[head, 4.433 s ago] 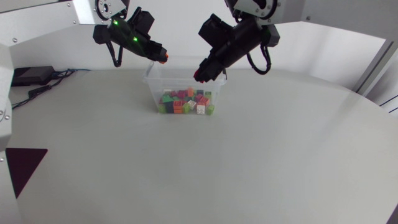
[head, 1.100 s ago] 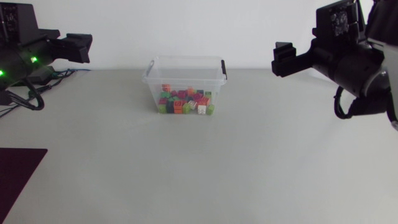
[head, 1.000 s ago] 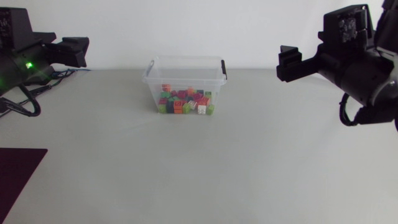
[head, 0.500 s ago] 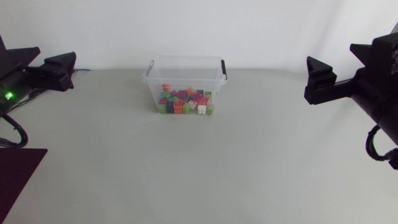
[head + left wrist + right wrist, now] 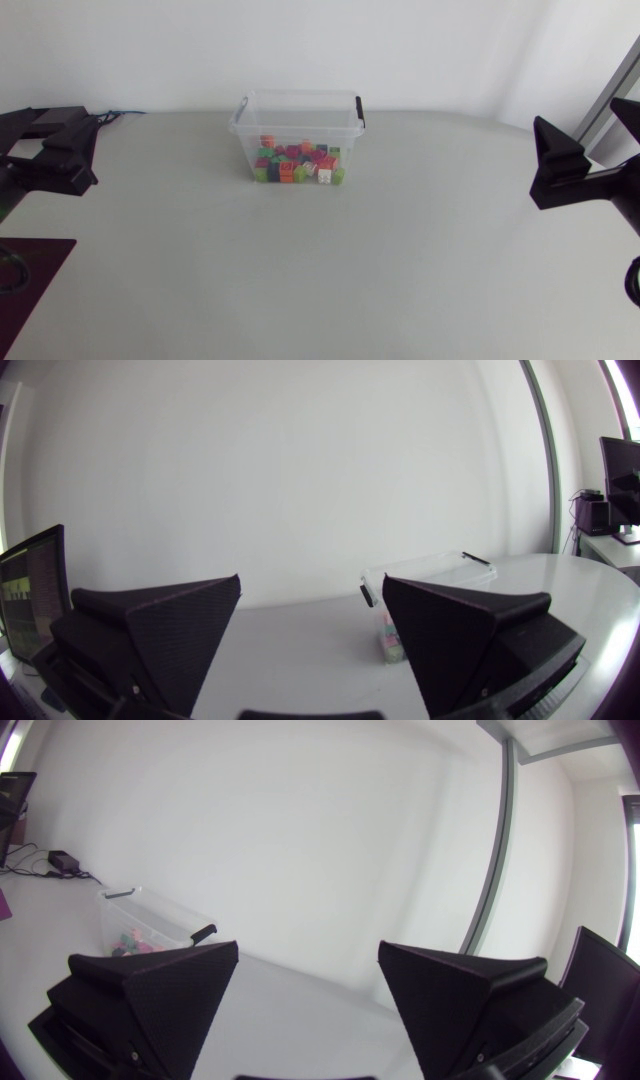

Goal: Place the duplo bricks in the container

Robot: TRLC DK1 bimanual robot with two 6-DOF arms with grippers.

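Well clear of container [image 5: 300, 125]: left pincer [image 5: 311, 585], right pincer [image 5: 308, 948].

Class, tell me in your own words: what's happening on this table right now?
Nothing is being handled. The duplo bricks lie piled inside the clear container at the far side of the table. The left gripper and right gripper hang at the table's sides, fingers open and empty, well away from it.

The left hand [image 5: 310, 625] is matte black, with two broad wedge-shaped fingers [image 5: 165, 645], faintly textured; the right hand [image 5: 308, 990] matches it; a black cable [image 5: 633, 283] loops just behind the right hand.
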